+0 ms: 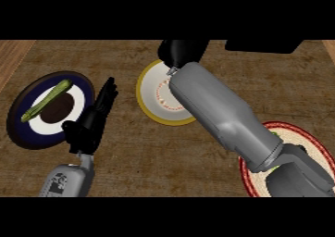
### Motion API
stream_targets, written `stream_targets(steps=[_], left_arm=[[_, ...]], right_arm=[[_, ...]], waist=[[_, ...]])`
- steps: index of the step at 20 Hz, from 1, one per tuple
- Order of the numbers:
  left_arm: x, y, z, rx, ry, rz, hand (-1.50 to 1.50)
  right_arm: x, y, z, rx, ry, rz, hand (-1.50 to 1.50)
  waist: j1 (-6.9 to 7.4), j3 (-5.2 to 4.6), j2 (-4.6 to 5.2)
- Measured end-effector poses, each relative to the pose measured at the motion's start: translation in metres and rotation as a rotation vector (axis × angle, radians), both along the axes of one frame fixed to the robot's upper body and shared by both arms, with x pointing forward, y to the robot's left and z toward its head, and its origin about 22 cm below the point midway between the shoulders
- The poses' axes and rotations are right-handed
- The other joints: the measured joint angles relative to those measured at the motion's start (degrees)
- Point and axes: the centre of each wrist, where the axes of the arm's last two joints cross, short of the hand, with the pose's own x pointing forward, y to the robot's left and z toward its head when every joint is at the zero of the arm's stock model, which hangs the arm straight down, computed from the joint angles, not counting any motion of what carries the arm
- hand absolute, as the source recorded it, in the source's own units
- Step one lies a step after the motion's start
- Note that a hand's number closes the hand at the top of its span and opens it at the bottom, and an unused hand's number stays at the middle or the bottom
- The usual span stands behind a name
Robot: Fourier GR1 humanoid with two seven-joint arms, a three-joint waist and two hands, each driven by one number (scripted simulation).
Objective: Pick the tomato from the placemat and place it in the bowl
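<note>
My right forearm (218,106) reaches from the lower right across the middle of the counter. Its black hand (183,51) hangs over the far rim of the white bowl with a yellow rim (148,88). The forearm covers the bowl's right half. The round placemat with a red border (313,144) lies at the lower right, mostly hidden under the same arm. No tomato shows anywhere, neither on the placemat's visible part nor in the bowl's visible part. My left hand (94,120) rests open at the left, fingers pointing up, beside the dark plate.
A dark blue plate (34,132) with a white ring and a brown centre lies at the left, with a green vegetable (46,100) across it. A black object (262,45) sits at the counter's far edge, right of the bowl.
</note>
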Motion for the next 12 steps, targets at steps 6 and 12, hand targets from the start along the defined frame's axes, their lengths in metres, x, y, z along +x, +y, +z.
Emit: stream_targets(steps=[6, 12], left_arm=[[0.001, 0.004, 0.004, 0.001, 0.002, 0.014, 0.0], [0.002, 0.006, 0.006, 0.002, 0.002, 0.018, 0.0]], right_arm=[[0.001, -0.023, -0.038, 0.118, 0.083, -0.013, -1.5], [-0.01, -0.033, -0.063, 0.32, 0.131, 0.021, -1.5]], waist=[[-0.85, 0.09, 0.07], [-1.03, 0.13, 0.04]])
